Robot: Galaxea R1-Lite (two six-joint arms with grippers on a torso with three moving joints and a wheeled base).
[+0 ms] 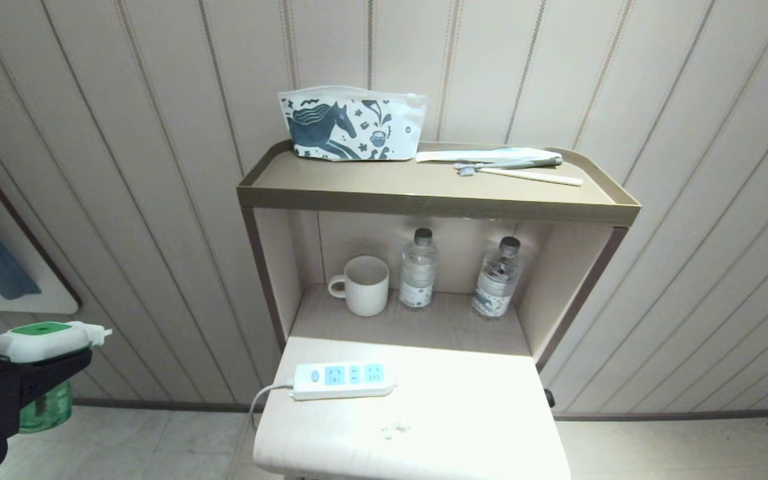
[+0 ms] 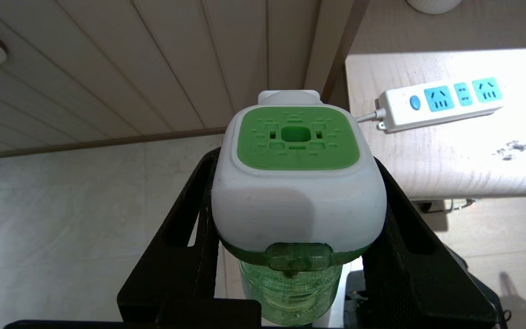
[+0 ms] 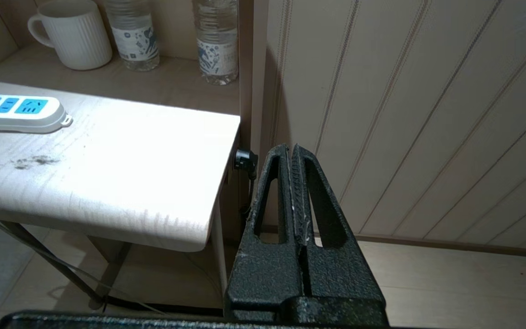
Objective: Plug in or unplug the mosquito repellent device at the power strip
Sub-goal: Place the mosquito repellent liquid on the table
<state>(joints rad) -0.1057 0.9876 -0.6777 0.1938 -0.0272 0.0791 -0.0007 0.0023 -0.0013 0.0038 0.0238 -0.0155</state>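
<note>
Black fingers (image 2: pixel 178 237) of the left gripper (image 2: pixel 290 192) squeeze the small green and white plastic mosquito repellent device (image 2: pixel 297 183) from both sides. It sits upright, with its see-through green bottle (image 2: pixel 290 292) of liquid hanging down below the fingers and its white plug end pointing away from the wrist. In the head view this gripper holds the device (image 1: pixel 47 340) in the air off the left side of the table, well apart from it and above the pale tiled floor (image 1: pixel 157 440).

Near the left edge of the light wooden table (image 1: pixel 464 413) lies the short white plastic power strip (image 1: pixel 343 380) with light blue sockets and a round blue button. Nothing is plugged into it. Its white cable (image 1: pixel 259 400) drops over the left edge.

Behind the table is an open shelf (image 1: pixel 424 327) holding a white ribbed mug (image 1: pixel 364 285) and two clear water bottles (image 1: pixel 419 269) with dark caps. On the shelf's top tray (image 1: pixel 424 193) stand a white pouch with a dark horse picture (image 1: pixel 351 125) at the back left and a toothbrush (image 1: pixel 511 165) at the back right.

Beside the right edge of the table, higher than the tabletop, the right gripper (image 3: pixel 292 153) has its black fingers pressed together with nothing between them.
</note>
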